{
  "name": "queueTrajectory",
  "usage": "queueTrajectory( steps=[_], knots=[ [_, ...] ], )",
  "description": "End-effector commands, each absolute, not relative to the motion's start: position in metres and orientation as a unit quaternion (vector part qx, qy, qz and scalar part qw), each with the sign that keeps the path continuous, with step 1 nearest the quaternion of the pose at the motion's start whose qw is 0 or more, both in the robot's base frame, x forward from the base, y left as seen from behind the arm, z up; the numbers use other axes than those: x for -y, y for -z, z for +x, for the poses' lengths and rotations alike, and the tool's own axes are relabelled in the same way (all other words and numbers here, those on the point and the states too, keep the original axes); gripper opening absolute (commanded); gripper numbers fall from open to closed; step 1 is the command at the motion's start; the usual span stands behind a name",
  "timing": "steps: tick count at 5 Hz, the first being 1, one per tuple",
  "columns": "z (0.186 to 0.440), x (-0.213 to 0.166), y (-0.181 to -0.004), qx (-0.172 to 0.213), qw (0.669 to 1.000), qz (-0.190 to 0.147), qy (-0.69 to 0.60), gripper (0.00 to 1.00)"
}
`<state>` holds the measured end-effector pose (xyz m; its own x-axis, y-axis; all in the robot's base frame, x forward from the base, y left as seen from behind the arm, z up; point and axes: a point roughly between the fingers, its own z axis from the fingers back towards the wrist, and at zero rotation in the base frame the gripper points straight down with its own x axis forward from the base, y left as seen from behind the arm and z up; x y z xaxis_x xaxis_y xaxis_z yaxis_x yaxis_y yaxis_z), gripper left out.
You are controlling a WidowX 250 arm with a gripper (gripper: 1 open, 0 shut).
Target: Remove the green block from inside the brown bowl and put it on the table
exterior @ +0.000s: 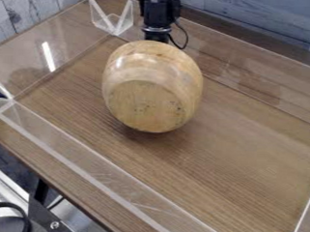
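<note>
Standing just beyond the far rim of the brown bowl (pixel 152 87), the black pincer (pixel 158 33) is closed; its tips are lost behind the wood, so you cannot tell whether they pinch the rim or anything else. The bowl is tipped up, its flat round base turned toward the camera and its mouth facing away, toward the pincer. The green block is out of sight; your best guess is that it lies inside the bowl or behind it. Around the bowl, and on toward the camera, spreads the brown wood-grain table (pixel 233 175), with a low clear wall (pixel 97 173) running along the near left. The step in hand seems to be tilting the bowl so that the block slides out on the far side. To do it well, if you have the rim, keep your grip firm and tip slowly, leaving bare wood beyond the bowl's mouth for the block to land on. Then ease the bowl back level without trapping the block under its rim or rolling the bowl away.
</note>
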<state>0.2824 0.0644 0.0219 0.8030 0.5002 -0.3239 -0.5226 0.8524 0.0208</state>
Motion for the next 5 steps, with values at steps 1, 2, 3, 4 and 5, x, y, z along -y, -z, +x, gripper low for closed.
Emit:
queueTrajectory(
  steps=[1,2,3,4,5],
  knots=[
    [0.2829,-0.063,-0.0213,-0.165,0.951,-0.028,-0.259,0.0],
    [0.2815,-0.061,-0.0205,-0.172,0.951,-0.027,-0.255,0.0],
    [0.2807,-0.0595,-0.0203,-0.179,0.951,-0.025,-0.252,0.0],
    [0.2801,-0.0582,-0.0201,-0.185,0.951,-0.023,-0.248,0.0],
    [0.2813,-0.0587,-0.0209,-0.189,0.95,-0.021,-0.248,0.0]
  ],
)
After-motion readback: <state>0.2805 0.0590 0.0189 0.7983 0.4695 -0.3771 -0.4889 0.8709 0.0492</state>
